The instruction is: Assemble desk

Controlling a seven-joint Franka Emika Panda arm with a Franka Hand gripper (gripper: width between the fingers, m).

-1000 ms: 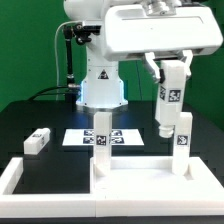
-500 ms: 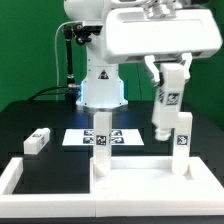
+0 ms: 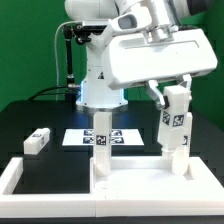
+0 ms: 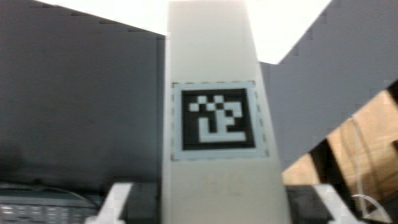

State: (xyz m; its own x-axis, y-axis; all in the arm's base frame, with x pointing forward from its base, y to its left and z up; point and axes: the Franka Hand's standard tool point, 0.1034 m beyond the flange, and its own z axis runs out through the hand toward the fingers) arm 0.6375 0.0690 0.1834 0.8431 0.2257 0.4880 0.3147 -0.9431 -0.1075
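The white desk tabletop (image 3: 140, 188) lies flat at the front of the exterior view. One leg (image 3: 100, 142) stands upright on its left part. A second upright leg (image 3: 181, 160) on the right is partly covered. My gripper (image 3: 175, 102) is shut on a third white leg (image 3: 172, 122), held upright just above the tabletop's right part and overlapping the standing right leg. In the wrist view the held leg (image 4: 217, 120) fills the middle, tag facing the camera, with fingers (image 4: 118, 202) at its sides. A fourth leg (image 3: 38, 141) lies loose at the exterior view's left.
The marker board (image 3: 125, 137) lies flat behind the tabletop. The low white border rail (image 3: 10, 178) runs along the front and left. The robot base (image 3: 100, 85) stands at the back.
My gripper has carried the held leg down, so that it now overlaps the standing right leg. The wrist has tilted slightly.
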